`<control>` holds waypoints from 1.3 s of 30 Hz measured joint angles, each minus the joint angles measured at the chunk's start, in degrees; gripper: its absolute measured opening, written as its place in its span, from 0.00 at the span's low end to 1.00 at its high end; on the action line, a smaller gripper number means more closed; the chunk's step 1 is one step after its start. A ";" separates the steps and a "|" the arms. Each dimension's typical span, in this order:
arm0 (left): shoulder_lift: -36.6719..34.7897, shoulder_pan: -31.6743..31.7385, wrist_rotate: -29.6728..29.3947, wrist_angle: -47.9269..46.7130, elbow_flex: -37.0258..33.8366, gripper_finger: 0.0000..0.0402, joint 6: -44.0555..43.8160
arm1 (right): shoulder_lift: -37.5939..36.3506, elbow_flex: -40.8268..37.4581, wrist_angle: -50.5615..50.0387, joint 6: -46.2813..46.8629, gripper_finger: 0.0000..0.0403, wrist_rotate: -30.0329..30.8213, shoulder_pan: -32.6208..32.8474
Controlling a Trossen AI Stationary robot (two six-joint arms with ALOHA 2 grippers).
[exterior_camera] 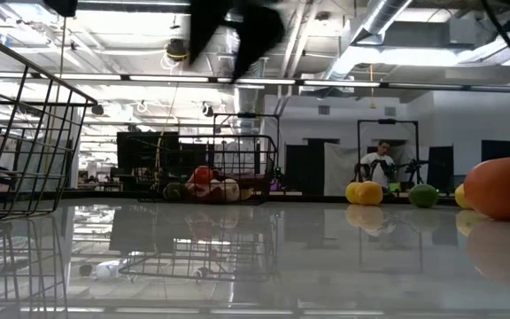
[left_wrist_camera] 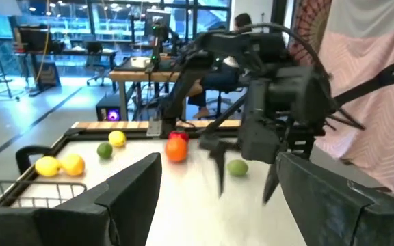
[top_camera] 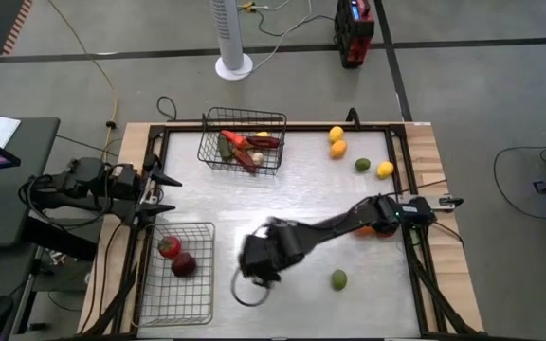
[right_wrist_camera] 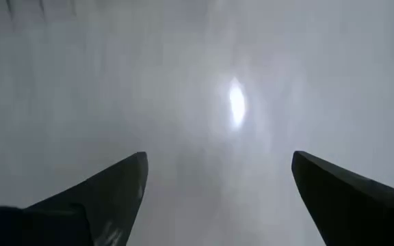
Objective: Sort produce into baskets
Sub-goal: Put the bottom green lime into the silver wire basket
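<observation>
A: Glossy white table point(top_camera: 282, 189), framed in wood, with an open workshop behind. Where is everything?

B: Far basket point(top_camera: 243, 142) holds long vegetables. Near basket point(top_camera: 176, 273) holds two red pieces. Loose on the table: a lime point(top_camera: 338, 279) near the front, an orange point(top_camera: 362, 230) partly under the right arm, and a far-corner cluster of two lemons point(top_camera: 336, 134), an orange and another lime.

A: And the right gripper point(top_camera: 254, 270)?

B: It hangs over bare table between the near basket and the front lime, jaws spread wide, nothing in them. Its own camera shows only table between the fingers point(right_wrist_camera: 108, 195).

A: Left gripper point(left_wrist_camera: 211, 205)?

B: Parked at the table's left edge, also spread and empty.

A: How would the lime handle?

B: I'd judge it light, hard and smooth, so apt to roll or squirt out. Best pinched across its middle, from straight above.

A: How far off is it?

B: Near, to the gripper's right, not touching.
</observation>
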 joint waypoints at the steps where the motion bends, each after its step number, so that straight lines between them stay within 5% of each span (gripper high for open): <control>1: 0.00 0.01 -0.16 -0.08 0.00 0.69 0.00 | 0.00 0.00 -4.49 4.40 0.96 -2.38 0.91; 4: 0.00 0.01 -0.17 0.13 0.00 0.69 -0.02 | 0.00 -0.30 -15.96 15.35 0.96 -7.41 3.93; 7: 0.00 -0.01 0.02 0.47 0.00 0.69 0.00 | -1.66 -3.75 -14.42 21.77 0.96 -9.72 7.35; 18: 0.02 -0.01 1.84 0.56 0.00 0.69 0.11 | -14.04 -23.78 -15.04 48.34 0.88 -5.35 15.24; 26: 0.02 0.01 1.68 0.49 0.00 0.69 0.85 | -26.17 -42.76 -14.68 55.51 0.88 -3.67 14.67; 30: 0.02 0.01 1.53 0.28 0.00 0.69 0.87 | -32.03 -50.90 -10.13 54.99 0.88 -5.95 12.17; 34: 0.02 0.01 1.01 -0.30 0.00 0.69 0.87 | -36.43 -56.66 7.32 53.52 0.88 -10.01 9.93; 39: 0.02 0.01 -1.10 -1.48 0.00 0.69 1.73 | -35.42 -57.74 18.31 57.90 0.88 -16.25 9.48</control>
